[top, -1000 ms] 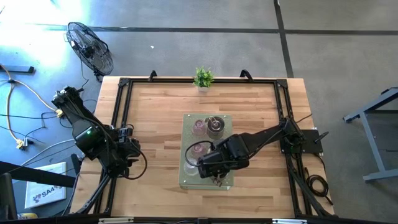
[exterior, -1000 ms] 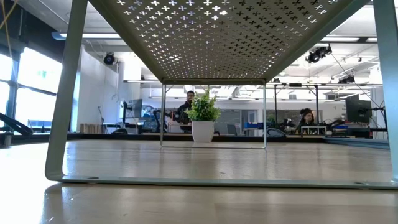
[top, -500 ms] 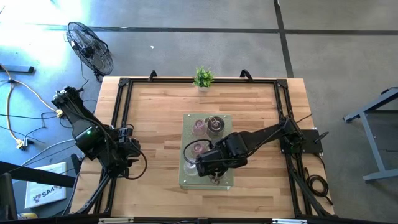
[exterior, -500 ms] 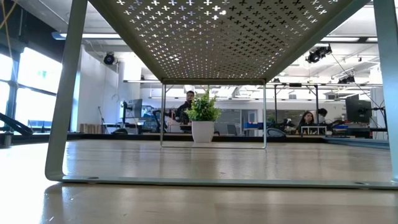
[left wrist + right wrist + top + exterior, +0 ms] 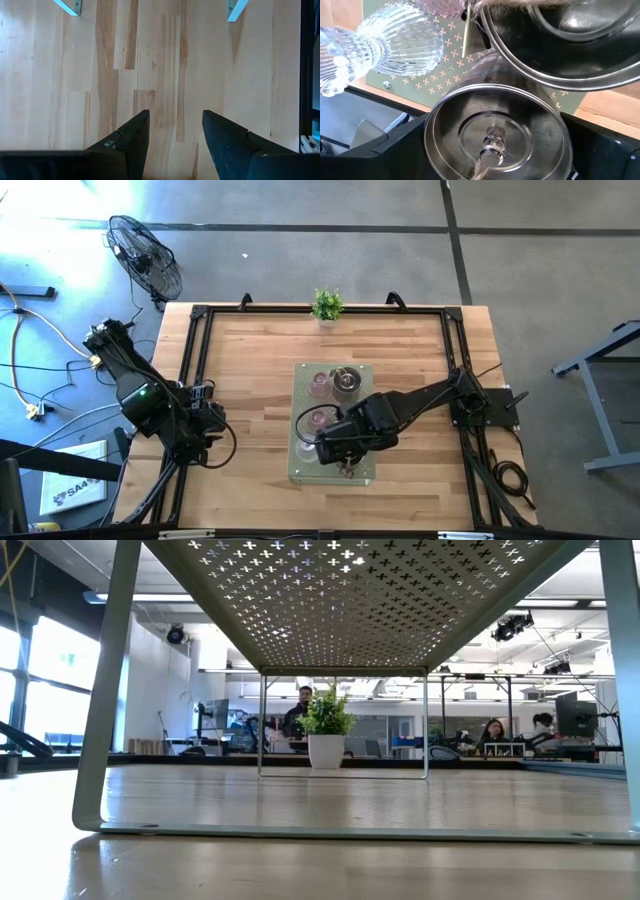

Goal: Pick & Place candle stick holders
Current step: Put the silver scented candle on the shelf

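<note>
A green perforated stand (image 5: 362, 470) at the table's middle carries the candle stick holders: two pinkish glass ones (image 5: 318, 385) (image 5: 317, 420), a clear glass one and silvery metal ones (image 5: 346, 382). My right gripper (image 5: 340, 448) hangs over the stand's near part, pointing down and open. In its wrist view a silvery metal holder with a wick (image 5: 495, 135) stands between its fingers. A second metal holder (image 5: 560, 40) and a clear ribbed glass one (image 5: 405, 35) are beside it. My left gripper (image 5: 175, 130) waits open over bare wood at the table's left (image 5: 205, 430). My right gripper points down from above, one dark finger (image 5: 395, 145) on either side of the metal holder's round rim (image 5: 432, 125). Whether the fingers touch the rim I cannot tell. The holder is upright, close to the stand's edge.
A small green potted plant (image 5: 326, 305) stands at the table's far edge. A black frame (image 5: 195, 360) runs around the tabletop. Bare wood lies left and right of the stand. In the low view the stand's legs (image 5: 100, 740) rise from the table, with people in the room behind.
</note>
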### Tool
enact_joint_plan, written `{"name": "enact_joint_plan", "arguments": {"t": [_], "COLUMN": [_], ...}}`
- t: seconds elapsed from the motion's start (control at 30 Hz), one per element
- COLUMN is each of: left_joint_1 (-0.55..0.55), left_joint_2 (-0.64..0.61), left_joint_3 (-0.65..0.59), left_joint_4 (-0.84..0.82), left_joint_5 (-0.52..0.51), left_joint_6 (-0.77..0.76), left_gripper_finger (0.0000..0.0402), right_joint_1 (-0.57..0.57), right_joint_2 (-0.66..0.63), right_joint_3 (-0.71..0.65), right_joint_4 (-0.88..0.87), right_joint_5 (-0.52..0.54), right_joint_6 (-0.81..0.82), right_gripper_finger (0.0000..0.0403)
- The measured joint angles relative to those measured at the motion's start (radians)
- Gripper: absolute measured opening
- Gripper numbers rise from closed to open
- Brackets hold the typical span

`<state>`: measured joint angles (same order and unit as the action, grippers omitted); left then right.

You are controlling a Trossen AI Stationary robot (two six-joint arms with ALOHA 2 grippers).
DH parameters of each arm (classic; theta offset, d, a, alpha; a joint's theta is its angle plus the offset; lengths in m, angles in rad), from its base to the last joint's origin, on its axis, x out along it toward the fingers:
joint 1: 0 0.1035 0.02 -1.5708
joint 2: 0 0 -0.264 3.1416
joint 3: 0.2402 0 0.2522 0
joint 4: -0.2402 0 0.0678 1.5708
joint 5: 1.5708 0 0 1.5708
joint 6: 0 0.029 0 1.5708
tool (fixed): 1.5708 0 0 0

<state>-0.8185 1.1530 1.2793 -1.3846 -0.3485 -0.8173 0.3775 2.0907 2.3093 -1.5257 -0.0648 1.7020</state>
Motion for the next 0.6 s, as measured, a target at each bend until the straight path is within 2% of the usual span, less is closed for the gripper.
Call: {"name": "enact_joint_plan", "arguments": {"t": [0.6], "left_joint_1": [0.000], "left_joint_2": [0.000], "left_joint_3": [0.000], "left_joint_4": [0.000], "left_joint_5": [0.000], "left_joint_6": [0.000], "left_gripper_finger": [0.0177], "right_joint_1": [0.003], "right_joint_2": [-0.010], "right_joint_3": [0.000], "right_joint_4": [-0.005], "right_joint_5": [0.004], "right_joint_6": [0.026], "right_gripper_finger": [0.0400]}}
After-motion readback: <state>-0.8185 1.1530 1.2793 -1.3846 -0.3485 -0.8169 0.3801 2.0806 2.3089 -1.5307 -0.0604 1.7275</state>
